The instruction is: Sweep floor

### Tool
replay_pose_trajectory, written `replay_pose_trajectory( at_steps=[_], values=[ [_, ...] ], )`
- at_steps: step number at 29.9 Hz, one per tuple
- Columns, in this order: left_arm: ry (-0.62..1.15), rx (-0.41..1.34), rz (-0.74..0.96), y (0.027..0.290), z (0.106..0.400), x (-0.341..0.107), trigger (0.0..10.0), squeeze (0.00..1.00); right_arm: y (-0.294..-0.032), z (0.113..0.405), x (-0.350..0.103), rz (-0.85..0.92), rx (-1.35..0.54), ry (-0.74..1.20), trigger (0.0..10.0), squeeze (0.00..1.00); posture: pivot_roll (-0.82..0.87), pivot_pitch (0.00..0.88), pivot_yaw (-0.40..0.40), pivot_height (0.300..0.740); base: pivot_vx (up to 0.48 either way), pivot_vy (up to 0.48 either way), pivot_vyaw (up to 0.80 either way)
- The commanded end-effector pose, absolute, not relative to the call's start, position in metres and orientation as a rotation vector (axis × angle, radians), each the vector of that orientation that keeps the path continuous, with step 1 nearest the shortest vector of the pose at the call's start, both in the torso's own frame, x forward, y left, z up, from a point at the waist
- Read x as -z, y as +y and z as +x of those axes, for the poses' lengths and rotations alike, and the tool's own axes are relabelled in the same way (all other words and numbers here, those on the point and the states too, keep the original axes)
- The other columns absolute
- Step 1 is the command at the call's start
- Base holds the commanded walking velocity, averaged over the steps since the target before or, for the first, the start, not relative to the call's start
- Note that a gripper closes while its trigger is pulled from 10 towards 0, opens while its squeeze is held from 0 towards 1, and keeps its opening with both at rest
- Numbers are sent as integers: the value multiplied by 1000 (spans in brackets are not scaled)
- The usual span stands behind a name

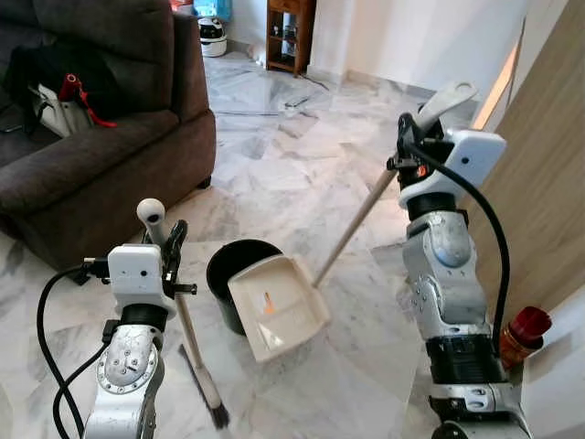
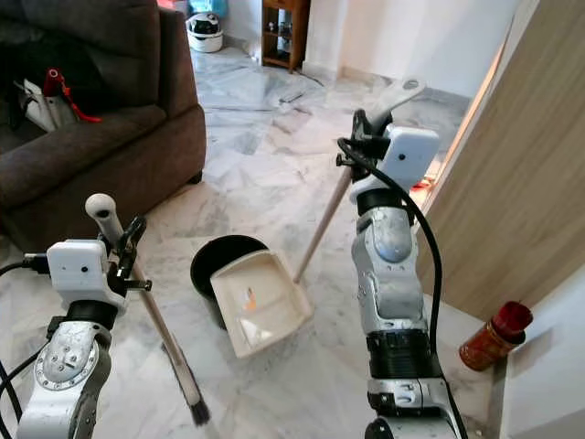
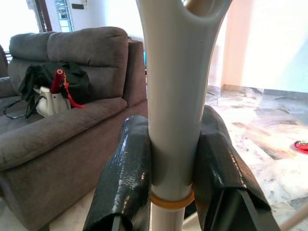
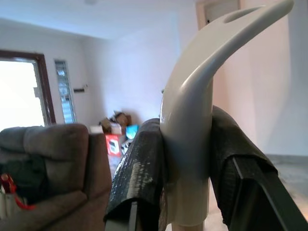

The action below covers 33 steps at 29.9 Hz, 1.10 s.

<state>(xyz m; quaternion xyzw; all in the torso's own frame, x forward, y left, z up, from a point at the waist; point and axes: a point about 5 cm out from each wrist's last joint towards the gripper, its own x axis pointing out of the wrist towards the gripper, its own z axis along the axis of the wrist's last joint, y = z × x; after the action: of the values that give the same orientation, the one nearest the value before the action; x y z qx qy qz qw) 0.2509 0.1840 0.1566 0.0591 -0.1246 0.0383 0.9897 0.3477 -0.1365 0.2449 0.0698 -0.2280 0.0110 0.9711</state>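
Left eye view looks down on a glossy grey-veined marble floor (image 1: 274,165). One cream plastic dustpan (image 1: 279,305) tilts over the rim of one round black bin (image 1: 233,265) at near centre, with an orange scrap on its tray. Its long pale handle (image 1: 358,219) rises rightward to the right gripper (image 4: 185,159), whose black fingers are clamped on the curved grey grip. The left gripper (image 3: 173,163) is closed around the cream handle of one long-handled broom (image 1: 196,366), whose dark bristles touch the floor at near left. One dark brown fabric sofa (image 1: 101,137) edges the left side, with a black and white bag (image 1: 55,87) on its seat. One wooden panel wall (image 1: 548,183) closes the right, with one red-capped jar (image 1: 521,334) at its foot. Open floor stretches far between them toward a wooden shelf (image 1: 291,32).
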Motion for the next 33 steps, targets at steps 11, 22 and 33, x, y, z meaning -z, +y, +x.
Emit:
replay_pose_trajectory(
  at_steps=[11,22,33],
  values=[
    [-290,-78,127,181,248,-164,10000,0,-110,341,-260,230,-114,-505,10000,0,43,19,-63,740,0,0,0],
    [-297,-69,127,178,249,-164,10000,0,-113,340,-258,225,-114,-494,10000,0,33,4,-63,740,44,0,0],
    [-314,-81,136,181,250,-168,10000,0,-113,340,-255,228,-119,-482,10000,0,39,1,-61,740,249,0,0]
  ],
)
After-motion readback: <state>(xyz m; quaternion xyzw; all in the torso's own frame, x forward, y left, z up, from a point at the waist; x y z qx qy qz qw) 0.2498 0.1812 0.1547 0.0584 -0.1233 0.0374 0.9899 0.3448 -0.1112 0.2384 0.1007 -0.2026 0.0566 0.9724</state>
